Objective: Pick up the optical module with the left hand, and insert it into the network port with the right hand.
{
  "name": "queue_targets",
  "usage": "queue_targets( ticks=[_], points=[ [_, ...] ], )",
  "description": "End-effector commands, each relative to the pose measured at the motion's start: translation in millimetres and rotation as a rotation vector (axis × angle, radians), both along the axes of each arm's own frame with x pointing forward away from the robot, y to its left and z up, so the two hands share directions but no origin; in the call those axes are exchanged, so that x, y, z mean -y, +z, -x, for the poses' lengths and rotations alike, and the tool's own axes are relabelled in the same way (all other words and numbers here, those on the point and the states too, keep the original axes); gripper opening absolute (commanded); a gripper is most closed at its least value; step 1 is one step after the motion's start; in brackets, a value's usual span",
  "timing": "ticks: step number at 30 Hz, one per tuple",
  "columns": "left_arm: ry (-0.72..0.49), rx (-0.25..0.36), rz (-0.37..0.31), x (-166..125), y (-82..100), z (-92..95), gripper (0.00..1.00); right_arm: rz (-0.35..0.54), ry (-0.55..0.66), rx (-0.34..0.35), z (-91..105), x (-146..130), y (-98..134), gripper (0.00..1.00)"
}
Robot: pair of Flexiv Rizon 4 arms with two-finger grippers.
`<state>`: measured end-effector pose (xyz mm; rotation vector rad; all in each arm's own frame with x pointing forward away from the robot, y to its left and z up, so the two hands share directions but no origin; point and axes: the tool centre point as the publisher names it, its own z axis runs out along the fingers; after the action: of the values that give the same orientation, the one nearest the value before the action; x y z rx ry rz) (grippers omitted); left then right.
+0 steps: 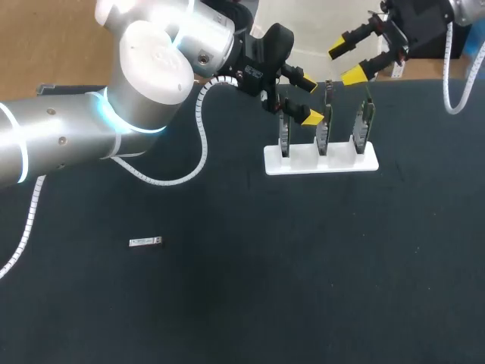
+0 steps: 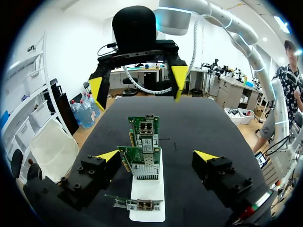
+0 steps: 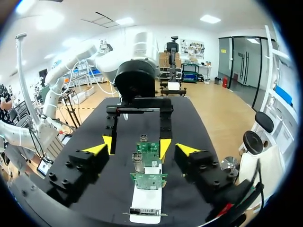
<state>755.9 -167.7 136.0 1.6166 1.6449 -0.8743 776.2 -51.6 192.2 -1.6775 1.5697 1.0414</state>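
Optical module (image 1: 145, 243) lies flat on the dark table (image 1: 250, 296), well apart from both grippers. Farther off, three circuit cards (image 1: 323, 125) stand upright in a white holder (image 1: 303, 161). Left gripper (image 1: 309, 97) and right gripper (image 1: 347, 62) hang at its opposite ends, jaws spread wide, holding nothing.

Optical module (image 1: 146, 243) on dark counter (image 1: 303, 273) at eight o'clock; left hand (image 1: 309, 98) and right hand (image 1: 347, 62), fingers spread, by card rack (image 1: 303, 161) at one o'clock.
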Motion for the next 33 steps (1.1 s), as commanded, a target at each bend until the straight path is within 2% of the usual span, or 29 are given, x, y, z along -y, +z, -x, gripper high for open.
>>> queue_targets(
  ticks=[1, 16, 33],
  points=[
    [0.005, 0.002, -0.002, -0.1, 0.4, 1.9, 1.0, 0.003, -0.012, 0.015, 7.7, -2.9, 0.1, 0.0],
    [0.005, 0.002, -0.002, -0.1, 0.4, 1.9, 1.0, -0.006, -0.01, 0.032, 3.4, -16.2, 3.9, 0.0],
    [0.005, 0.002, -0.002, -0.1, 0.4, 1.9, 1.0, 0.02, -0.007, -0.003, 5.8, -17.6, -10.7, 0.0]
  ],
)
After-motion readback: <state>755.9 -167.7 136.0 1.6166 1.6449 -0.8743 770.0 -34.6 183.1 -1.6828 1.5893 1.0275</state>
